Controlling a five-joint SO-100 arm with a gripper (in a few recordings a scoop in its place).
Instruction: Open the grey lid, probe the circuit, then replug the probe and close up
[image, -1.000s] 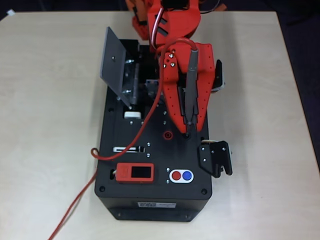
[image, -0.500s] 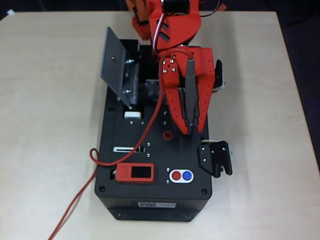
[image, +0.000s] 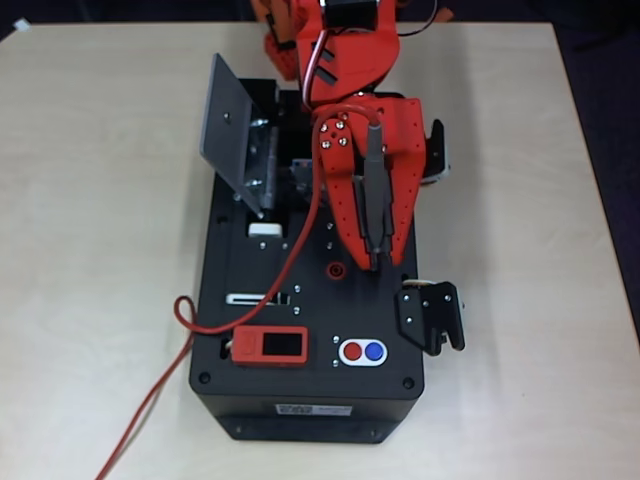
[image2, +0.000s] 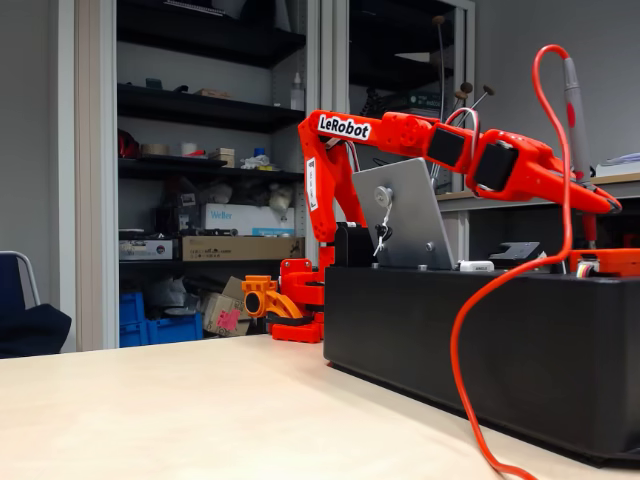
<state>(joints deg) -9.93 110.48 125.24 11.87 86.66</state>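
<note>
The grey lid (image: 232, 130) stands open, tilted up at the left of the black box (image: 250, 300); it also shows in the fixed view (image2: 405, 225). Beside it, the circuit (image: 268, 172) lies uncovered in its recess. My orange gripper (image: 378, 260) is shut on the probe (image: 374, 190), which is held nearly upright (image2: 574, 100). The probe's dark tip points down just right of the red socket (image: 338, 270). From the probe's top end, the red cable (image: 300, 240) runs across the box and off its left side.
A red device with a black screen (image: 272, 345) and the red and blue buttons (image: 362, 351) sit near the box's front. A black bracket (image: 432, 315) sticks out at the box's right edge. The cable (image2: 470, 330) hangs down the box's side. Bare table surrounds the box.
The gripper has shifted slightly left and down with the probe, bringing its tip closer to the red socket. The cable loop at the box's left has moved a little.
</note>
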